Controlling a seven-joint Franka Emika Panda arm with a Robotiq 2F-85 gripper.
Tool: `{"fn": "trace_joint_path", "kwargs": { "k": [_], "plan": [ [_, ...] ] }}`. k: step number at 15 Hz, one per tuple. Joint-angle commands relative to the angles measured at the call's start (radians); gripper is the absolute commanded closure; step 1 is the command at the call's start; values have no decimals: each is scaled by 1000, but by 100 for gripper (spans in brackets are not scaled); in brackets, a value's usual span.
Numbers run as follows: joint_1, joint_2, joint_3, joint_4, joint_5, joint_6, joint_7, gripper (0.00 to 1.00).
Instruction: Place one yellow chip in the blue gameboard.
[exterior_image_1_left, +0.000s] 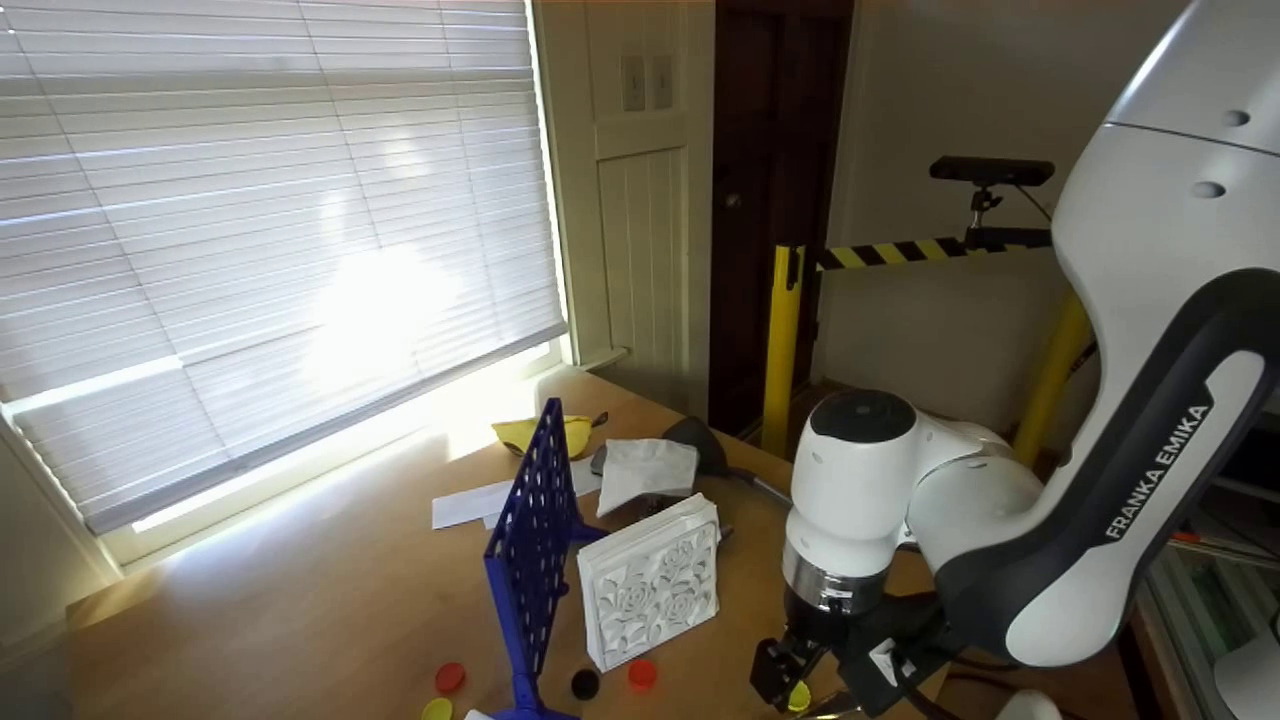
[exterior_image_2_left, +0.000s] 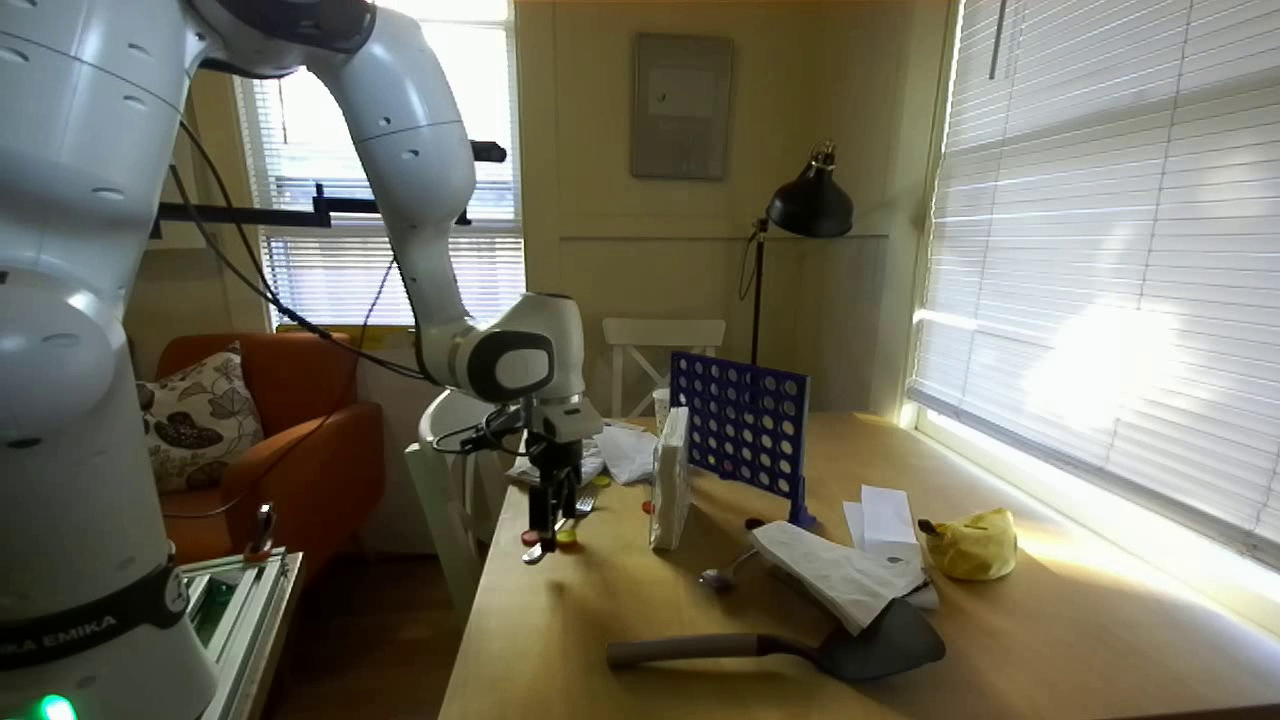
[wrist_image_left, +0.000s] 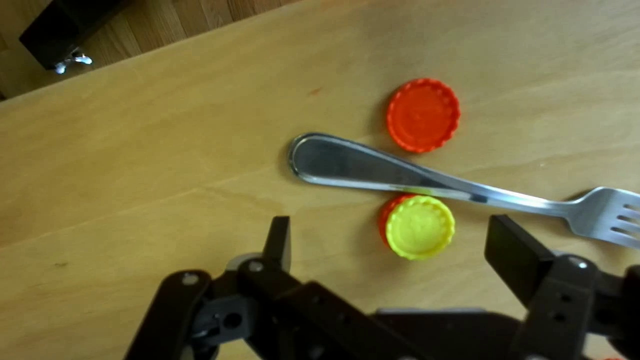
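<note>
A white robot arm reaches down over a light wooden desk, its black pincer close to the surface. The jaws are spread wide apart, with nothing in their grip. In the wrist view, a ridged, round yellow plastic chip lies below and between them, apart from both. It rests on a red plastic chip, which shows as a sliver along its left edge. A silver metal fork lies just beside this pair, and a second red chip lies on the fork's other side.

Well apart from the pincer, in both exterior views, the blue plastic gameboard, a thin panel with rows of round holes, stands upright on feet. Between the two stands a white block with raised flower patterns. A dark spatula and a yellow cloth pouch lie elsewhere on the desk.
</note>
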Motion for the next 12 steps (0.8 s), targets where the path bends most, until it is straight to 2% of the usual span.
{"fn": "trace_joint_path", "kwargs": {
  "k": [1,5,12],
  "plan": [
    [37,45,-35,39,-33,14,71,0],
    [62,66,-61,74,-41,4,100,0],
    [87,84,-65,105,-40,-14,118,2]
  ]
}}
